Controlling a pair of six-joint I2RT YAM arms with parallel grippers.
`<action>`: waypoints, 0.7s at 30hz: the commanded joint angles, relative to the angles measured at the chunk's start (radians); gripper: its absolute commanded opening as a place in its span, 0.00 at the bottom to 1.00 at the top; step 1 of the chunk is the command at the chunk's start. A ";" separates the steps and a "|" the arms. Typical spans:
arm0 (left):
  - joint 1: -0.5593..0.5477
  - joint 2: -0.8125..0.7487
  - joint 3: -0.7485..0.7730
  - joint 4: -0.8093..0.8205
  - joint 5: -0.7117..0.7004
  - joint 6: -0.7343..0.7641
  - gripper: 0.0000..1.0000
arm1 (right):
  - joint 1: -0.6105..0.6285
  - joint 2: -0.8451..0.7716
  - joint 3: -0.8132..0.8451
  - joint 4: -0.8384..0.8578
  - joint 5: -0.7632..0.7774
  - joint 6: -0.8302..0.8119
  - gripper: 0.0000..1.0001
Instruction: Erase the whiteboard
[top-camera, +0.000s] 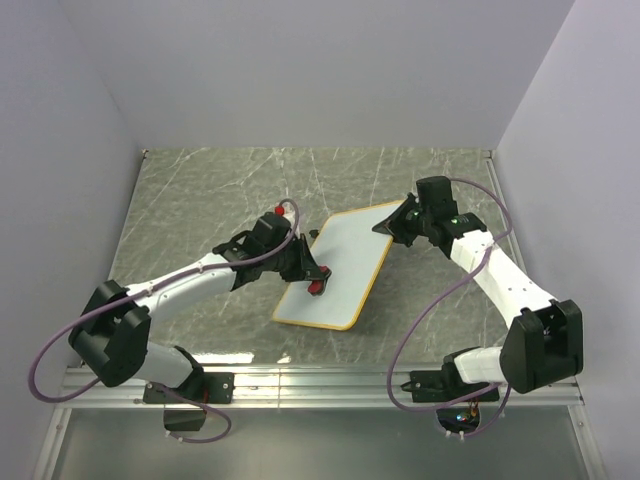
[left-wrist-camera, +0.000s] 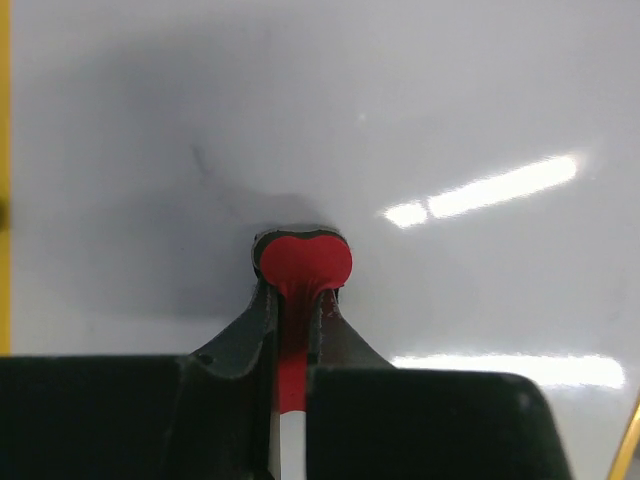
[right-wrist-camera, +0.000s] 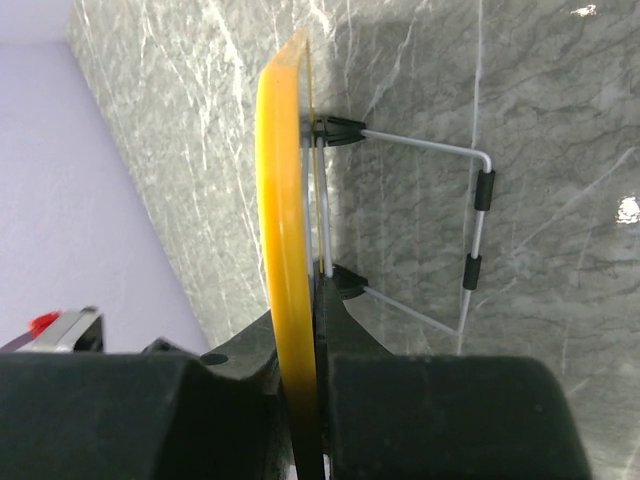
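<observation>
The flat white rectangular whiteboard with a thin yellow-orange rim (top-camera: 338, 262) is sitting at the middle of the grey marbled worktop (top-camera: 200, 190), between the two arms, and is skewed so that its far corner is pointing toward the right arm. Its face is showing only a faint grey streak (left-wrist-camera: 200, 160), too slight to read as writing.

The left tool (top-camera: 316, 279) is gripping a small red bow-shaped eraser (left-wrist-camera: 302, 262) and holding it against the board's face, near the left rim. The right tool (right-wrist-camera: 300, 360) is pinching the board's far right corner, its jaws clamped on the rim.

The overhead view is giving the board's whole outline. The left wrist view is showing the streak and bright glare. Only the right wrist view, looking edge-on, is revealing a thin metal wire stand with black sleeves (right-wrist-camera: 480, 200) behind the board.
</observation>
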 joint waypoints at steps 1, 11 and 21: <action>0.013 0.024 -0.051 0.032 0.026 0.016 0.00 | -0.009 0.018 0.035 -0.007 0.130 -0.007 0.00; 0.125 0.144 -0.094 0.015 0.023 0.108 0.00 | -0.007 0.022 0.046 -0.015 0.135 -0.009 0.00; 0.240 -0.014 0.218 -0.281 -0.138 0.173 0.00 | -0.007 0.037 0.064 -0.010 0.121 -0.012 0.00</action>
